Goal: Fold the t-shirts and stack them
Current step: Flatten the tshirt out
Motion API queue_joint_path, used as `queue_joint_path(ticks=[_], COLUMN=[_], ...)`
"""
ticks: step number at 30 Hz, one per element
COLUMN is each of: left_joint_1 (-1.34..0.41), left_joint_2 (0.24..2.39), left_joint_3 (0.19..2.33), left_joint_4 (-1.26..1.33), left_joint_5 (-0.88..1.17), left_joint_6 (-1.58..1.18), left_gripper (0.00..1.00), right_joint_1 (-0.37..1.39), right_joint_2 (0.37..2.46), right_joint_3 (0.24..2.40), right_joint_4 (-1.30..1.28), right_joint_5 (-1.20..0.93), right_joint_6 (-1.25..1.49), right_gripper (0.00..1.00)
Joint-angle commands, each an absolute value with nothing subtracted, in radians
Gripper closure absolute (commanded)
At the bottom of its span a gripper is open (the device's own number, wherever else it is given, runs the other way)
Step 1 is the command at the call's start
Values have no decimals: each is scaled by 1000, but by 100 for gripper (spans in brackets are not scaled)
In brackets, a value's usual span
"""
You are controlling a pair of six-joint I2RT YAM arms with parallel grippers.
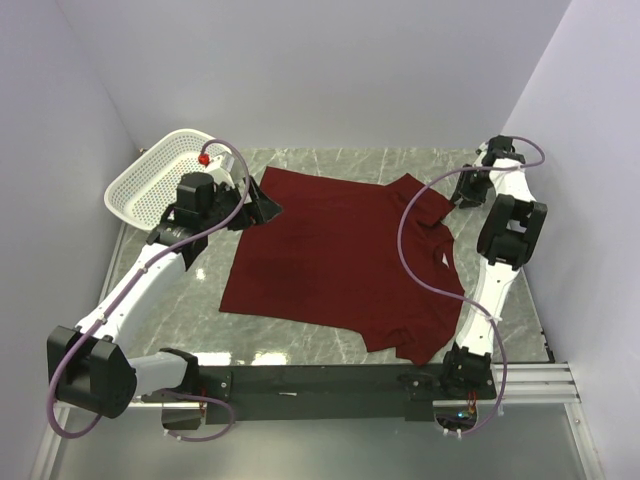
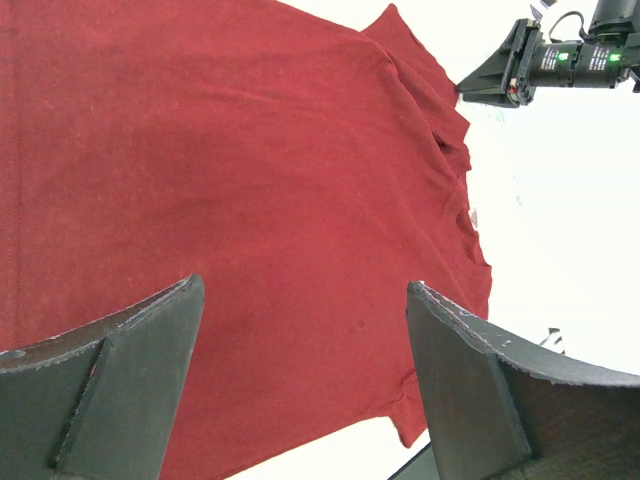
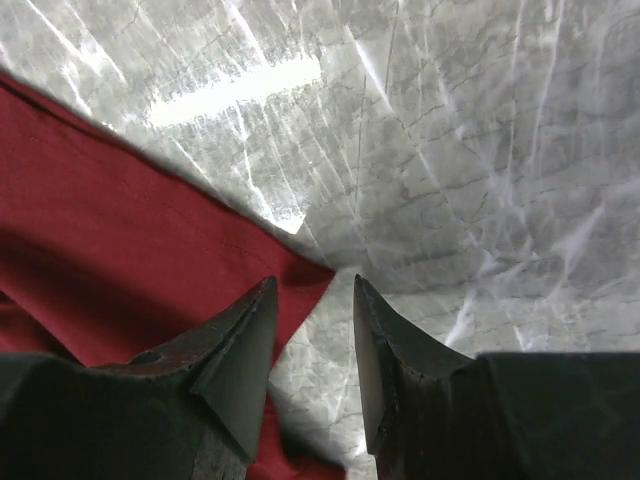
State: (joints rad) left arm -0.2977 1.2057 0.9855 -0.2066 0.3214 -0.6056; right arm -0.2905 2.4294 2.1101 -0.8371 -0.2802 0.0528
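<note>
A dark red t-shirt (image 1: pixel 340 260) lies spread flat on the marble table (image 1: pixel 300 345), its collar toward the right arm. My left gripper (image 1: pixel 265 208) hovers over the shirt's far left corner. In the left wrist view its jaws (image 2: pixel 305 284) stand wide open above the cloth (image 2: pixel 250 180), with nothing between them. My right gripper (image 1: pixel 462 188) is at the far right sleeve. The right wrist view shows it (image 3: pixel 314 281) open, with the sleeve's pointed corner (image 3: pixel 310 272) lying on the table just beyond the fingertips, ungripped.
A white perforated basket (image 1: pixel 150 180) stands at the far left corner, behind the left arm. White walls close in the table on three sides. Bare marble (image 3: pixel 480 150) lies to the right of the sleeve. The right gripper (image 2: pixel 490 85) shows in the left wrist view.
</note>
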Motion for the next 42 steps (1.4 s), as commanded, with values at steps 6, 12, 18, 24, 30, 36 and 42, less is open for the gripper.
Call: queue_joint_path(ticks=[6,12,18,24,30,36,42], left_joint_1=[-296,-296,-296,-296,-296,-296,-284], left_joint_2=[1177,1166,1164,1170,1175,1215,1443], left_joint_3=[991,999,1002,1005,996,1008,1150], left_joint_4=[-176,-196,-192,-198,-192,-172,-137], left_joint_5=[348,341,344,342,339,321,321], left_joint_6=[-617,-606,-611,-604,-603,-566,-502], left_gripper=[12,12,12,12,12,11,11], right_joint_1=[-272,-262,-247,-245,-245,-247,-249], right_joint_2=[2482,2519,2520,2520,2519,2474,2381], right_joint_3=[2226,2298,2298,2299,2298,2260,2175], right_joint_4=[-930,-983,-1002,-1005,-979,-887,-786], right_joint_5=[-255,-252,-255,-256,-245,-222,-267], right_joint_6=[69,54,41,38,51,38,14], right_gripper=[57,58,60,72,87,98,100])
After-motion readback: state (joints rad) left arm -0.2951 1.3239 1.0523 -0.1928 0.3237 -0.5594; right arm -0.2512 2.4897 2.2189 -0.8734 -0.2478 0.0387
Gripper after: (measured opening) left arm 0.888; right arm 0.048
